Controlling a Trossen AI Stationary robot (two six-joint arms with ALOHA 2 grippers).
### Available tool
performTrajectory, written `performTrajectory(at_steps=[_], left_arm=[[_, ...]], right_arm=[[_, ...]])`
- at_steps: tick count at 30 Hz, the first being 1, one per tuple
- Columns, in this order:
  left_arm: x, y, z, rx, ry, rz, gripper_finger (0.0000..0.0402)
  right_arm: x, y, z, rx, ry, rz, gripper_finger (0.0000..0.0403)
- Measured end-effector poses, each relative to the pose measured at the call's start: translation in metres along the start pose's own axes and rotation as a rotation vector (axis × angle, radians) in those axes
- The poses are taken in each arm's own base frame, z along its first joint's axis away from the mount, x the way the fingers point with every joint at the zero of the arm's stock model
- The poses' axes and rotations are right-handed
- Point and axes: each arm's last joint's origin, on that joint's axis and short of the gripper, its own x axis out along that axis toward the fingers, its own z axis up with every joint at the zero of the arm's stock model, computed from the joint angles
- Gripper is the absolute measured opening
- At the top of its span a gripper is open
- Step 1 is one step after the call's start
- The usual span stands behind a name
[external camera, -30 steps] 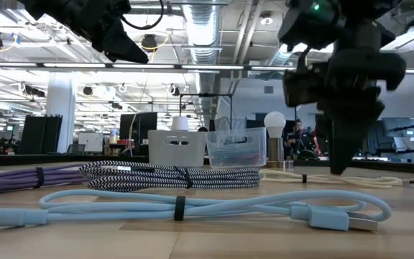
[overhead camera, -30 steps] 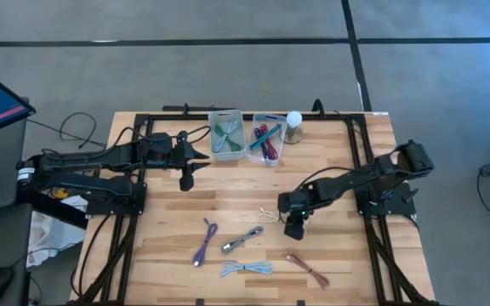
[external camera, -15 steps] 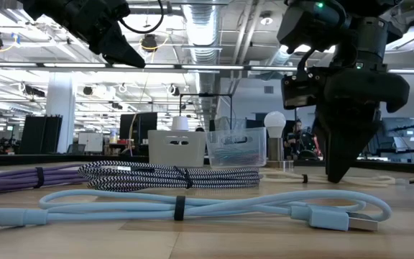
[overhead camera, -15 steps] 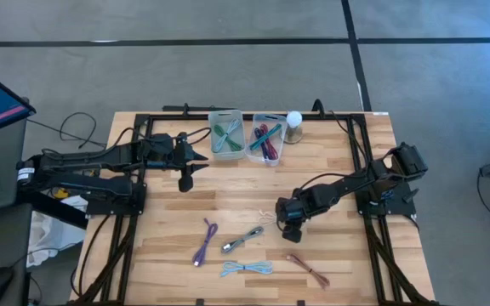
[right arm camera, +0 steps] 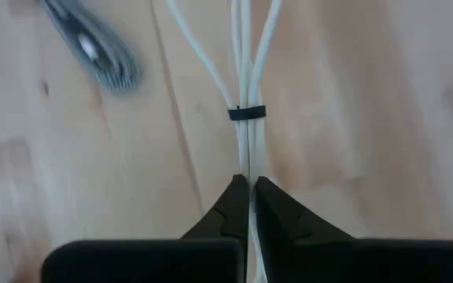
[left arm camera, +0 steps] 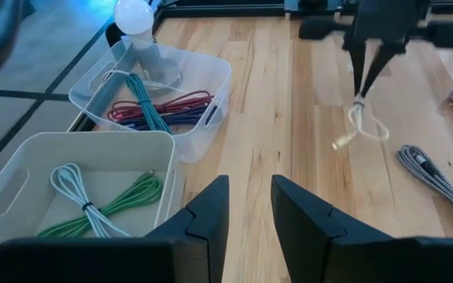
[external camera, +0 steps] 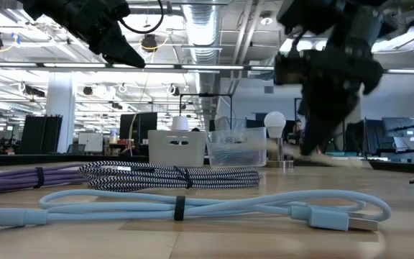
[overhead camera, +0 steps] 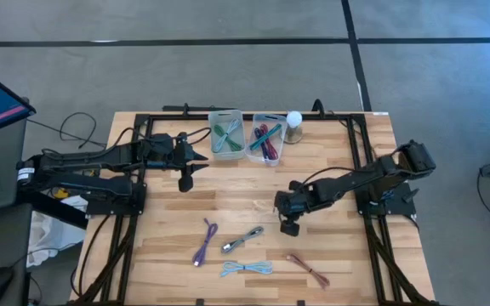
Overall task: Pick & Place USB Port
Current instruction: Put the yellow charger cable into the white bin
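Note:
The cream USB cable, a small bundle bound by a black tie, hangs under my right gripper, which is shut on it near the table's middle. My left gripper stands open and holds nothing; it hovers at the far left, beside a white bin with a green and a light blue cable. Next to that bin stands a clear bin with red, blue and green cables. My right gripper pinches several strands of the cream cable between its two fingertips, a little short of the black tie. The fingers come from above, slanting down. The bundle hangs slack below them, a loop and one plug lowest; whether that end touches the table I cannot tell.
On the near half of the table lie a purple cable, a grey striped cable, a light blue cable and a reddish cable. A light bulb on a stand is beside the clear bin.
My right gripper has shut on the cream cable, which lay on the table. It has then tipped and risen a little, drawing the cable up with it. My left arm has kept still.

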Motion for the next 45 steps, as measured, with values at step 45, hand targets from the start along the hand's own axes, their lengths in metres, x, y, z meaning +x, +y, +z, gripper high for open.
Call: performTrajectory(at_steps=[45], left_arm=[[0.041,-0.006,0.019,0.014,-0.213,-0.151,0.0129]], right_arm=[[-0.051,-0.058,0.088,-0.211,-0.779,-0.026,0.0]])
